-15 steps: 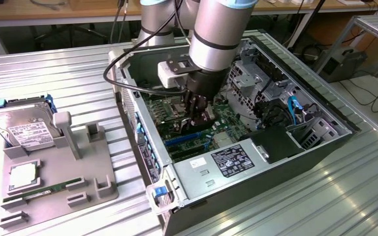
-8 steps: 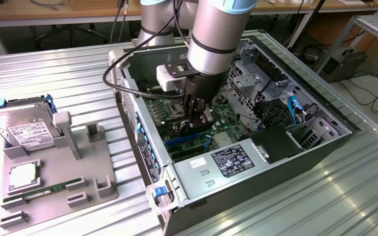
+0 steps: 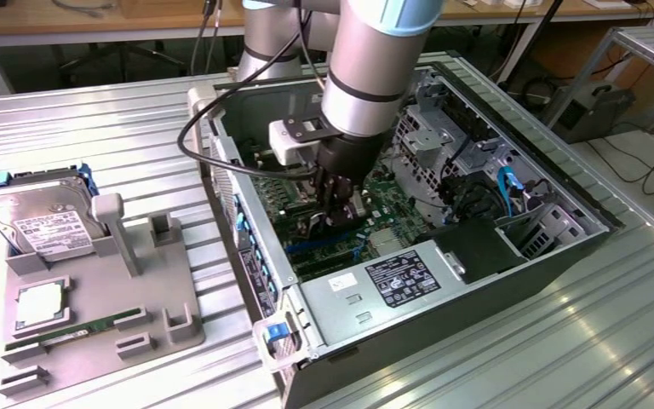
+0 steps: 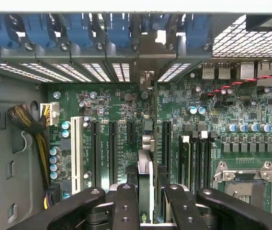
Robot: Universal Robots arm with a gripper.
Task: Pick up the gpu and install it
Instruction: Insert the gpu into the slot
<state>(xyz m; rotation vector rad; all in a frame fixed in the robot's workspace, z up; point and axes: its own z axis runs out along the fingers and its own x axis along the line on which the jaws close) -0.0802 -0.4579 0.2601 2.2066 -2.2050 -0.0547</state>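
Note:
My gripper (image 3: pixel 329 223) reaches down into the open computer case (image 3: pixel 554 256), over the green motherboard (image 4: pixel 112 103). It is shut on the gpu (image 4: pixel 145 165), which in the wrist view is edge-on between the two black fingers (image 4: pixel 125 203). The card stands upright over the row of dark expansion slots (image 4: pixel 113 148). Its silvery end bracket (image 4: pixel 148 60) lies against the case's rear slot openings, under the blue clips. Whether the card's edge sits in a slot I cannot tell. In the exterior view the arm hides most of the card.
On the exterior view's left a grey fixture (image 3: pixel 168 307) holds a silver hard drive (image 3: pixel 37 223), a processor chip (image 3: pixel 41 303) and a green memory stick (image 3: pixel 71 334). Inside the case are the power supply (image 3: pixel 401 279), drive cages (image 3: pixel 441 128), a yellow-black cable bundle (image 4: pixel 33 129) and the processor socket (image 4: pixel 243 179).

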